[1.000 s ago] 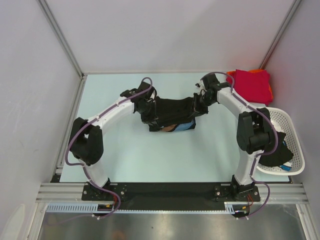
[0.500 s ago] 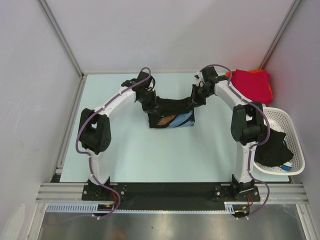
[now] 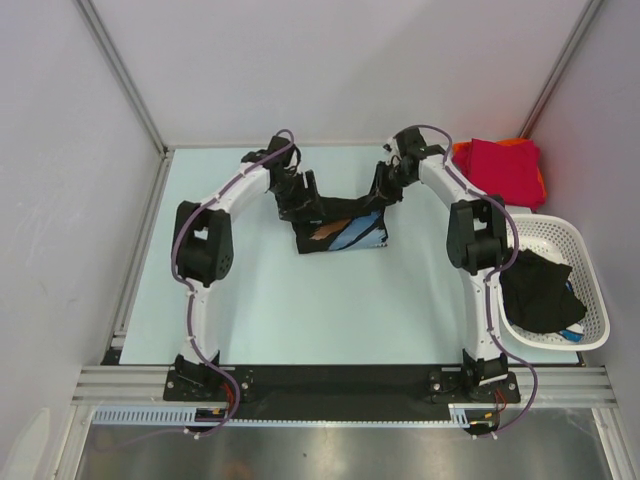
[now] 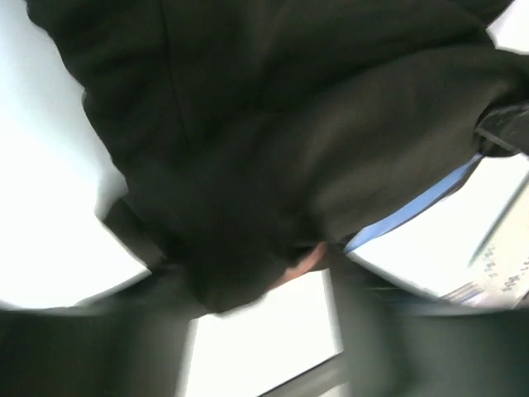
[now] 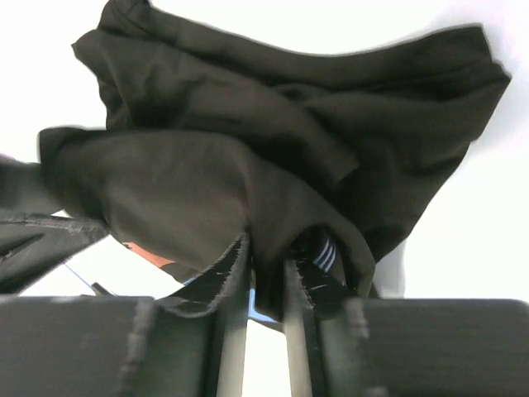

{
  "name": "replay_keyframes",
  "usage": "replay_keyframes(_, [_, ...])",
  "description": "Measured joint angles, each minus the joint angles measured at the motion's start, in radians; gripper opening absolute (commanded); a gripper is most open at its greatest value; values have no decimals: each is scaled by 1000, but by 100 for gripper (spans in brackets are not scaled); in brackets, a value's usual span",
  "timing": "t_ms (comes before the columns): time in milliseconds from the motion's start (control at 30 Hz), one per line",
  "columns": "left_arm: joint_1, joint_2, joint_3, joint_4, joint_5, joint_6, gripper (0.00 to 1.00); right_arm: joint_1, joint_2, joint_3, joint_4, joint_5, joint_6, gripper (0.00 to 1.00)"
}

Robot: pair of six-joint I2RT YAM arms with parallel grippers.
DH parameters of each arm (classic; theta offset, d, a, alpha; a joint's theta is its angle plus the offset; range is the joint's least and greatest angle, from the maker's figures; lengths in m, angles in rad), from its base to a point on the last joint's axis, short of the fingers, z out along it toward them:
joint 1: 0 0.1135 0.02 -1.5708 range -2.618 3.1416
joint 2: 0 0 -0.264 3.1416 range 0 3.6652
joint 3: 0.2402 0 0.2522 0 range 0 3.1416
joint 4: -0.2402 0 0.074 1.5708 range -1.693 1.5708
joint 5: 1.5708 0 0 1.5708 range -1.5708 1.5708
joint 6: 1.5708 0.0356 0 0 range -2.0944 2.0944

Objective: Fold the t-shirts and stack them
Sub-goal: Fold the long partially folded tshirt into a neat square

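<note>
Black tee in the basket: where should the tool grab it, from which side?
Pinch the raised crumpled ridge near the middle of the black t-shirt, coming straight down from above. It lies bunched in the white lattice basket, no flat hem showing, and the walls likely block a side approach.

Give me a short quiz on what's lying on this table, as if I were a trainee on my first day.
1. True or false: the folded crimson red cloth t-shirt lies on top of the orange cloth t-shirt.
2. What is in the white plastic lattice basket? A) a black cloth garment B) a red shirt C) nothing
3. Fill in: the printed cloth t-shirt in the middle of the pale table is mostly ____ in colour.
Key: 1 true; 2 A; 3 black.
</note>
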Motion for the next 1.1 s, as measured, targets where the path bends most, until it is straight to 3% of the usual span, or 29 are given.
replay_keyframes(33, [3, 11, 10, -1, 5, 3, 99, 0, 10, 11, -3, 0, 1, 31])
replay_keyframes(167, [11, 45, 52, -12, 9, 16, 100, -1, 27, 27, 4, 4, 9, 43])
replay_keyframes(567, [35, 75, 146, -10, 37, 26, 99, -3, 27, 33, 164, 23, 77, 52])
replay_keyframes(600, [37, 86, 153, -8, 38, 26, 100, -3, 27, 33, 179, 33, 87, 77])
replay_keyframes(667, [40, 109, 168, -4, 39, 26, 100, -3, 27, 32, 205, 55, 108, 84])
replay_keyframes(900, [57, 175, 216, 17, 35, 34, 100, -3, 3, -31, 316, 192, 118, 87])
replay_keyframes(1033, [74, 163, 216, 64, 27, 42, 99, -3, -89, -133, 370, 243, 116, 86])
replay_keyframes(1100, [79, 134, 206, 89, 16, 44, 100, -4, -142, -150, 382, 252, 113, 81])
